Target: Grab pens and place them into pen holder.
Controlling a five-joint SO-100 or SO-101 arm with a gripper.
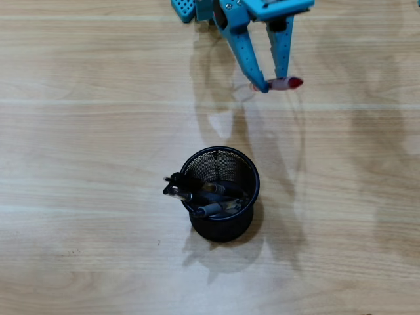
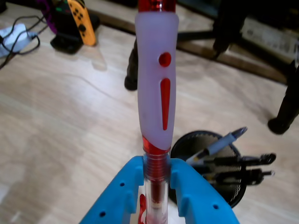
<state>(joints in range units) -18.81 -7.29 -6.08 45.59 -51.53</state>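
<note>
My blue gripper (image 1: pixel 273 84) is shut on a red pen (image 1: pixel 286 83) with a frosted white grip, at the top of the overhead view and above the table. In the wrist view the pen (image 2: pixel 156 93) stands up between the two blue fingers (image 2: pixel 119 191), clamped at its clear barrel; my gripper (image 2: pixel 156 179) is at the bottom edge. The black mesh pen holder (image 1: pixel 221 193) stands at the table's middle, below my gripper in the overhead view, with several dark pens (image 1: pixel 190 195) leaning in it. It shows to the right in the wrist view (image 2: pixel 219 163).
The wooden table (image 1: pixel 85 131) spreads all around the holder. In the wrist view, a game controller (image 2: pixel 77 16) and cables (image 2: pixel 16 39) lie at the far left; dark chair or stand legs (image 2: pixel 285 107) stand at the far right.
</note>
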